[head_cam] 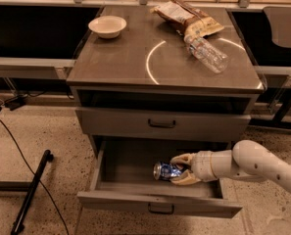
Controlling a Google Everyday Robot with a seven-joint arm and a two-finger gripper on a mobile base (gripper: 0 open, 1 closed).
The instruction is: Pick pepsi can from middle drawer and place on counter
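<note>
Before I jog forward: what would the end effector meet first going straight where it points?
Most likely the inside of the open middle drawer, beyond the pepsi can already held in the end effector.

Cream-coloured robot arm (265, 166) entering from the right edge, forearm sloping down and leftward to a thick cylindrical wrist (211, 165); its pincer (175, 171) low inside the open middle drawer (125, 168); two pale fingers (181, 158), one above, one below, clamped on the pepsi can (163, 171).

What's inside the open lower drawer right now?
The pepsi can is held on its side in the middle drawer, with the gripper at one end of it. The drawer's front wall hides the floor nearest the camera.
</note>
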